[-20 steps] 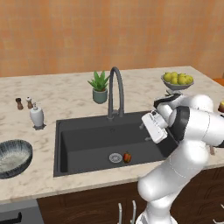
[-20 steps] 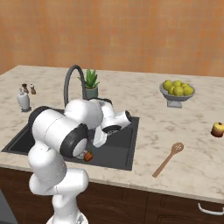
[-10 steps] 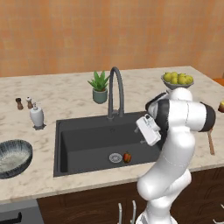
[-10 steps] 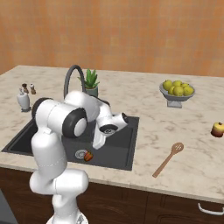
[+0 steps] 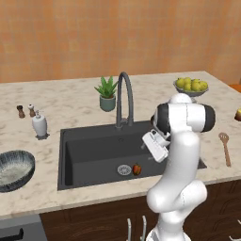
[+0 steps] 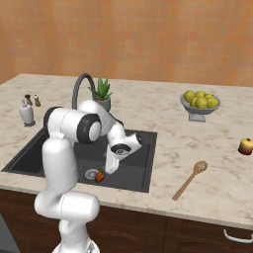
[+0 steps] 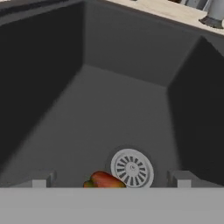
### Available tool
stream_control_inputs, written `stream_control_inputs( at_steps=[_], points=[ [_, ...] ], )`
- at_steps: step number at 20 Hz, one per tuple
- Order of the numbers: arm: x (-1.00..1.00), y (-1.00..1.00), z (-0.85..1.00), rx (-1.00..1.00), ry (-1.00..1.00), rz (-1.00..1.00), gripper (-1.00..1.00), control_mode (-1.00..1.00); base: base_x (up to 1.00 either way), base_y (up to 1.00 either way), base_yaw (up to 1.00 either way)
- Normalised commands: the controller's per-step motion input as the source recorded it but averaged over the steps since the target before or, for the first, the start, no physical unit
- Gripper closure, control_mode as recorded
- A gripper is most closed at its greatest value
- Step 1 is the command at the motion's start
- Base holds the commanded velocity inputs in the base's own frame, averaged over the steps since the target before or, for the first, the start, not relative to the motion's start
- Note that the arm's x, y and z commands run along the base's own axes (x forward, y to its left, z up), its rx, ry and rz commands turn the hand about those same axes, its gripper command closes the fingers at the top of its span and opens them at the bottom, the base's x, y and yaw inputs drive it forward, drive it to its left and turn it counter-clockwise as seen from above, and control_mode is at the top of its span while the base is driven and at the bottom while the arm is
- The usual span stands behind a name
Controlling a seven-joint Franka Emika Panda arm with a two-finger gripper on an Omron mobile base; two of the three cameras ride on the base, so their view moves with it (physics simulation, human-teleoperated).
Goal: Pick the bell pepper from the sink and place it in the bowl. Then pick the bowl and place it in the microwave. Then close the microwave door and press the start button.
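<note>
A small orange-red bell pepper [image 5: 137, 169] lies on the floor of the dark sink [image 5: 89, 150], just right of the round silver drain [image 5: 124, 169]. My gripper [image 5: 153, 146] hangs over the basin's right part, above and right of the pepper, apart from it. In the hand view the bell pepper [image 7: 105, 180] sits between the widely spread fingertips [image 7: 41, 180], beside the drain [image 7: 131, 168], so my gripper [image 7: 111, 179] is open and empty. From the right, the bell pepper [image 6: 100, 176] lies just below the gripper [image 6: 112, 165]. The streaked bowl [image 5: 12, 169] rests on the counter left of the sink. The microwave is out of view.
A dark arched faucet [image 5: 124, 99] and a potted plant [image 5: 107, 94] stand behind the sink. A soap dispenser [image 5: 39, 125] and two shakers [image 5: 26, 111] sit at the left. At the right are a fruit bowl [image 5: 190, 87], a wooden spoon [image 5: 225, 146] and an apple [image 6: 245, 146].
The arm has straightened up and swung the hand left and down, over the basin's right part towards the pepper. Jaws have stayed open.
</note>
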Motion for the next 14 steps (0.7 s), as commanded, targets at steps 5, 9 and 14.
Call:
stream_control_inputs(
  at_steps=[5, 9, 14],
  points=[
    [0.11, 0.0, -0.47, 0.0, 0.01, 0.09, -1.0, -1.0, 0.0, 0.0, 0.0],
    [0.02, 0.01, -0.46, 0.0, 0.0, 0.08, -1.0, -1.0, 0.0, 0.0, 0.0],
    [0.06, 0.17, -0.42, 0.0, 0.0, 0.03, -1.0, -1.0, 0.0, 0.0, 0.0]
  ],
)
